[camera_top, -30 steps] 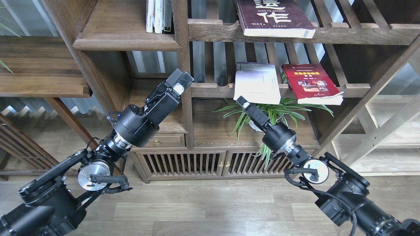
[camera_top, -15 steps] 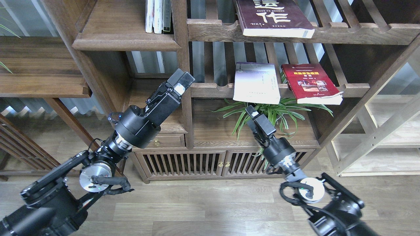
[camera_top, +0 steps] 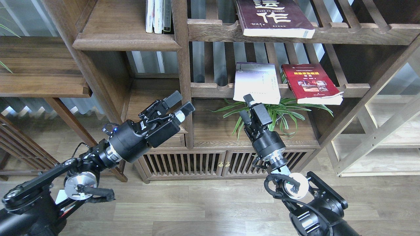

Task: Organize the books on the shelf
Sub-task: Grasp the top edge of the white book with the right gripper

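Observation:
The pale white-lavender book lies flat on the lower slatted rack, its front edge overhanging the rail. The red book lies beside it on the right. The maroon book lies on the upper slatted rack. The solid shelf is at the upper left, with slim books standing at its right end. My right gripper is open and empty, just below the pale book's front edge, not touching it. My left gripper is open and empty, low by the bookcase's middle post.
A green potted plant sits under the lower rack, behind my right gripper. The slim white- and black-spined books stand on the solid shelf. A cabinet with slatted doors is at the bottom. Another dark board juts out at the left.
My left gripper has dropped lower and its fingers now stand apart. My right gripper pulled down from the pale book's edge, then rose back near it and turned.

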### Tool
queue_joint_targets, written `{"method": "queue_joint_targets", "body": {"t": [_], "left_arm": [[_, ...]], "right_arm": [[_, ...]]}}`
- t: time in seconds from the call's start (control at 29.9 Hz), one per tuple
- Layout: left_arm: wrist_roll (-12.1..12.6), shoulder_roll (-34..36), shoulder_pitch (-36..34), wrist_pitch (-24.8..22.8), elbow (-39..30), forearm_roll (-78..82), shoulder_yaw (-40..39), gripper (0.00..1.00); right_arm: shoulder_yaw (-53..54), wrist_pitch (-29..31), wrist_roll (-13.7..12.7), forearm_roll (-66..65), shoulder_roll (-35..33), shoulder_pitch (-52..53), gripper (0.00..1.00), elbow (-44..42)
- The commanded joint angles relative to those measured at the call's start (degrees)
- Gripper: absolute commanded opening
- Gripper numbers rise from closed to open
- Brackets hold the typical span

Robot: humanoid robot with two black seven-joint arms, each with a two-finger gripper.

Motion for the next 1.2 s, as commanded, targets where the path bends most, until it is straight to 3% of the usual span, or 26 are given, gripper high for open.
{"method": "queue_joint_targets", "body": {"t": [0.0, 0.23, 0.47, 1.17], "left_arm": [[3.0, 0.6, 0.0, 0.0, 0.0, 0.1, 0.2, 0.99], [3.1, 0.6, 0.0, 0.0, 0.0, 0.0, -0.6, 0.99], [3.1, 0.6, 0.0, 0.0, 0.0, 0.0, -0.6, 0.99], [2.9, 0.7, 0.2, 0.0, 0.1, -0.2, -0.7, 0.99]], "right_arm": [[2.0, -3.6, 0.0, 0.3, 0.0, 0.1, 1.0, -0.4], [3.8, -8.0, 0.1, 0.9, 0.0, 2.1, 1.0, -4.2], [4.2, -8.2, 0.5, 4.8, 0.0, 6.0, 0.99, -10.1], [3.3, -14.2, 0.5, 5.3, 0.0, 11.8, 0.99, -13.6]]}}
